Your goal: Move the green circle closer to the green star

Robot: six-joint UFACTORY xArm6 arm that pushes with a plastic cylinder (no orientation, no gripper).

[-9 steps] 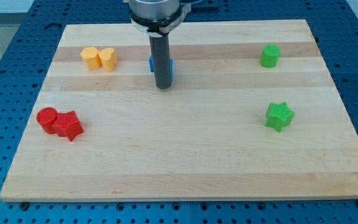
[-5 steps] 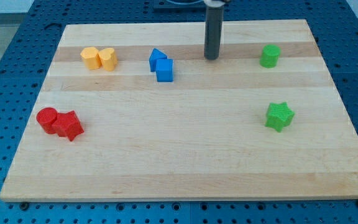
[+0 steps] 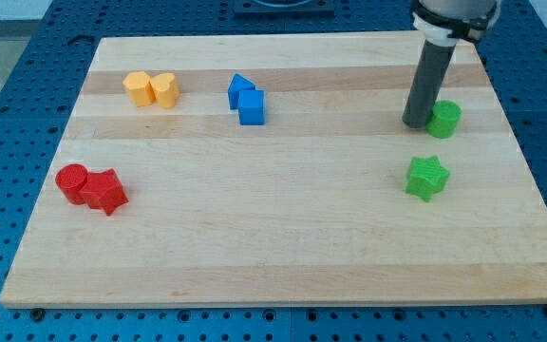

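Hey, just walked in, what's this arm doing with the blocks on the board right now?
The arm's dark rod has my tip down on the wooden board, right against the view's left side of the green circle block. The green star block sits just below them toward the view's bottom, with a gap between. The yellow, blue and red pairs lie far off at the view's left.

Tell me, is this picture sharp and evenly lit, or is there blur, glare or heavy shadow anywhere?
Camera view: even, soft light, with only faint shadows beside the blocks and no strong glare on the wooden board. The green star and green circle look crisp. My tip, just left of the circle, is sharp; the rod's wide top is cut off by the view's top edge.
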